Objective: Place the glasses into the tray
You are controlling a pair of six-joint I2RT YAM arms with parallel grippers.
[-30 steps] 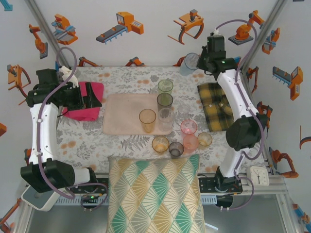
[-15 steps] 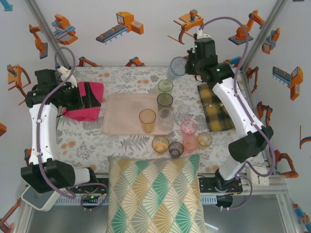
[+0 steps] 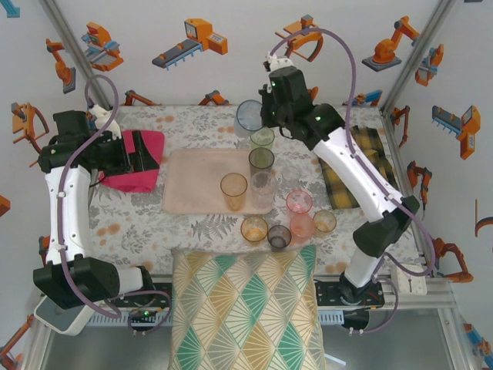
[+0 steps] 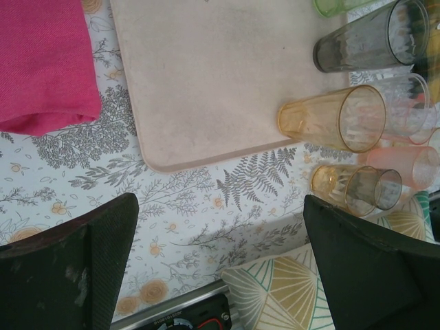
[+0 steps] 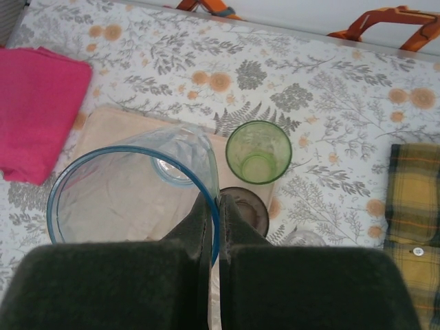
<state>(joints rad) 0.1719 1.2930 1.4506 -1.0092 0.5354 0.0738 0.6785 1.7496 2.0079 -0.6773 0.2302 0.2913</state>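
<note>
My right gripper point(image 3: 260, 117) is shut on the rim of a clear blue-rimmed glass point(image 3: 249, 116) and holds it in the air over the back edge of the tray point(image 3: 192, 189). In the right wrist view my gripper point(image 5: 214, 206) pinches the blue glass point(image 5: 130, 185) above the tray point(image 5: 96, 127), with a green glass point(image 5: 258, 151) at the tray's back right corner. A tall amber glass point(image 3: 233, 190), a dark one point(image 3: 261, 160) and a clear one point(image 3: 263, 185) stand along the tray's right side. Several short glasses point(image 3: 279, 236) stand in front of it. My left gripper point(image 3: 142, 152) is open.
A bright pink cloth point(image 3: 131, 166) lies left of the tray, under my left gripper point(image 4: 220, 261). A yellow plaid cloth point(image 5: 412, 206) lies at the right. A patterned cushion point(image 3: 246, 308) sits at the table's near edge. The tray's left half point(image 4: 206, 82) is bare.
My right arm has swung left with the blue glass, from the table's back right corner to above the tray's back edge. The left arm has not moved.
</note>
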